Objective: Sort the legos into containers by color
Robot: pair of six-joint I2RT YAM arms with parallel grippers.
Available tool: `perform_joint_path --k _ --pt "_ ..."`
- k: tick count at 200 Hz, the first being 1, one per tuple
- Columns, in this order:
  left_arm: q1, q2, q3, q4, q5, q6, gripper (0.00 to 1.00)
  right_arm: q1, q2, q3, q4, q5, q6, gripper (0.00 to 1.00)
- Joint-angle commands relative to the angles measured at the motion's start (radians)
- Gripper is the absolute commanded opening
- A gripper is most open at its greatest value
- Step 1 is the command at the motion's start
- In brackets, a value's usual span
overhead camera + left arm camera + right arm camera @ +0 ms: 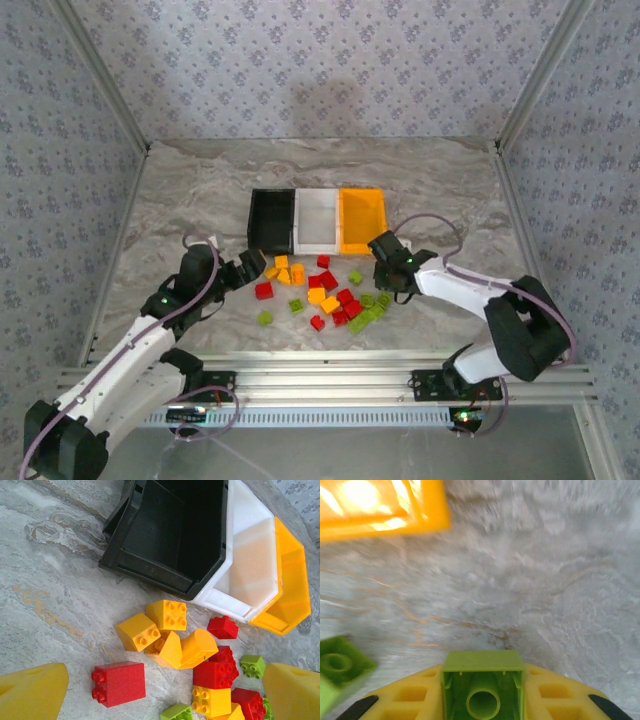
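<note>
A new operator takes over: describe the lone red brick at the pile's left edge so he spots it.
Start at the black bin, leftmost of the three in the row. Come forward past the yellow-orange bricks; just in front of them, slightly left, lies the red brick. Unlike the other reds, it sits farthest left, apart, tipped on its side.

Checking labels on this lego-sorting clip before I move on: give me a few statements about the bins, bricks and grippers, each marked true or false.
1. The right gripper holds a lime green brick. True.
2. The left gripper is shut on a red brick. False: it is open, and the red brick lies free on the table.
3. The white bin stands between the black bin and the orange bin. True.
4. The black bin holds red bricks. False: it is empty.
</note>
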State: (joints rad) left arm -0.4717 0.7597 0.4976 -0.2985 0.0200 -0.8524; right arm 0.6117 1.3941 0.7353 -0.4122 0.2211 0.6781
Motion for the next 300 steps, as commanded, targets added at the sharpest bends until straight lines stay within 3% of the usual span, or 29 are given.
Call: perform_joint_path --k 1,23,88,101,114,129,150,187,218,250,300 --pt "-0.004 -0.014 0.036 -0.053 -0.036 0.031 1.0 -0.002 -0.081 0.111 -0.028 0.014 -0.083 0.27" --pt "-0.004 -0.013 0.044 -0.074 -0.039 0.04 1.0 -0.008 -0.015 0.225 -0.045 -0.005 -0.105 0.28" --pt "-0.004 -0.021 0.05 -0.169 -0.022 0.062 0.99 -0.103 0.396 0.617 -0.054 0.0 -0.141 0.31" --pt "-0.005 -0.033 0.053 -0.189 -0.02 0.067 0.99 -0.108 0.438 0.665 -0.056 -0.009 -0.144 0.37" --pt "-0.004 -0.046 0.055 -0.206 -0.02 0.07 0.99 -0.11 0.451 0.702 -0.054 -0.023 -0.152 0.51" --pt "-0.005 -0.054 0.058 -0.219 -0.02 0.073 0.99 -0.109 0.424 0.714 -0.037 -0.027 -0.159 0.64" --pt "-0.007 -0.054 0.061 -0.229 -0.016 0.078 0.99 -0.106 0.331 0.676 0.001 -0.045 -0.164 0.7" --pt "-0.061 -0.036 0.043 -0.236 -0.018 0.089 0.9 -0.048 0.092 0.415 0.115 -0.097 -0.162 0.72" --pt "-0.211 0.055 -0.006 -0.193 -0.074 0.06 0.87 -0.008 -0.053 0.214 0.174 -0.117 -0.115 0.73" --pt "-0.378 0.181 0.003 -0.209 -0.201 0.05 0.86 0.0 -0.132 0.107 0.195 -0.109 -0.086 0.73" --pt "-0.41 0.307 -0.044 -0.127 -0.171 0.021 0.74 0.003 -0.171 0.061 0.194 -0.074 -0.076 0.73"
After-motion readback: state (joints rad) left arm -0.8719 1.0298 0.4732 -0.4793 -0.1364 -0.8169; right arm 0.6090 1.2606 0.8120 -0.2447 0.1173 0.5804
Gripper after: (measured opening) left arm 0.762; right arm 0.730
